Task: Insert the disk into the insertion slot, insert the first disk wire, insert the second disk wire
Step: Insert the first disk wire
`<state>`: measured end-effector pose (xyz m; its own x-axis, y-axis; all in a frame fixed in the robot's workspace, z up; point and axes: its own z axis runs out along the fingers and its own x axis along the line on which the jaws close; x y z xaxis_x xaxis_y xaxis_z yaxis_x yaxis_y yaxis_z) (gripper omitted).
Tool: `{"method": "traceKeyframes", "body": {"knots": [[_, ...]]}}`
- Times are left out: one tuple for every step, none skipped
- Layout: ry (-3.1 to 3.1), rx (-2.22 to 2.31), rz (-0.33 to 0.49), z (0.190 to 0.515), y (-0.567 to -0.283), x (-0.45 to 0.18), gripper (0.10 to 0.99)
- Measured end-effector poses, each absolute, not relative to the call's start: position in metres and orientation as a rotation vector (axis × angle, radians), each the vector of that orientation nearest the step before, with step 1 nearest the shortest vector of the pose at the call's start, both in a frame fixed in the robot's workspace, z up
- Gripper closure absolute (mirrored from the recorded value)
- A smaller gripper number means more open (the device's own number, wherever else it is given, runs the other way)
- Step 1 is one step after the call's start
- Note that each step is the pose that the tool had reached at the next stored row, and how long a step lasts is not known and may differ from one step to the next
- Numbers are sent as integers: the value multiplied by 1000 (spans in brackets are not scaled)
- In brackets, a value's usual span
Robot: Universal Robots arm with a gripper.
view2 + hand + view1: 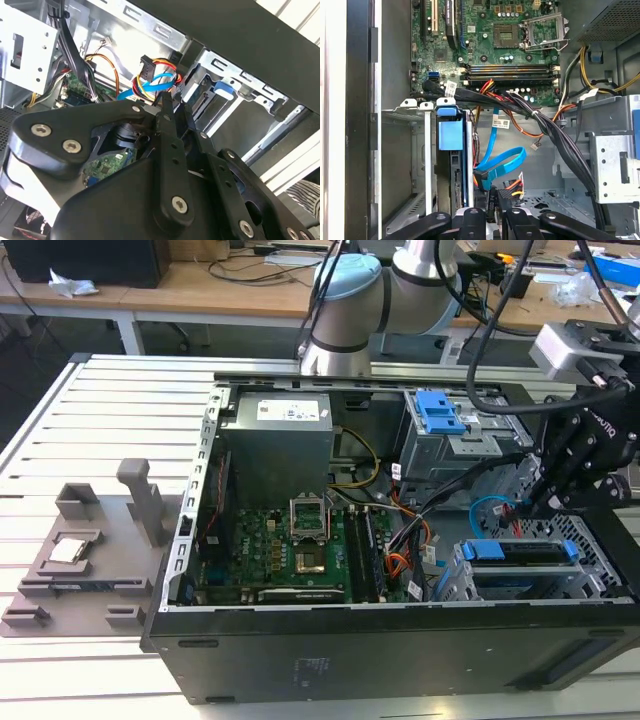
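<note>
Crowding the gripper (492, 214), cables (506, 160) tangle beside the seated disk (457, 180)

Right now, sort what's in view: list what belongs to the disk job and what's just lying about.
Job:
disk, seated in the insertion slot
blue wire
plug with coloured wires
claw, near those wires

Lying about:
grey tray with a chip, outside the case
power supply
motherboard
taller cage with blue latch

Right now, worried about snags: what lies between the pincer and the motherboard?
First wrist view: a looped blue cable and a black wire bundle lie between pincer and motherboard.
</note>
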<state>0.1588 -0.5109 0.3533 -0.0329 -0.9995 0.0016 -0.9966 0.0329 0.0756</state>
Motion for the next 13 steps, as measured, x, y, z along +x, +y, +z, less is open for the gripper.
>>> {"method": "traceKeyframes", "body": {"knots": [[-2218,2146,-82,351,-511,159,847],[-2218,2146,-82,350,-511,159,847],[-2218,2146,-82,350,-511,159,847],[-2218,2146,-82,350,-511,159,847],[-2218,2146,-82,350,-511,159,847],[-2218,2146,-82,350,-511,159,847],[-2218,2146,-82,350,-511,159,925],[-2218,2146,-82,350,-511,159,925],[-2218,2146,-82,350,-511,159,925],[-2218,2146,-82,350,-511,159,925],[-2218,2146,-82,350,-511,159,925],[-2218,2146,-82,350,-511,159,925],[-2218,2147,-83,349,-512,159,925]]}}
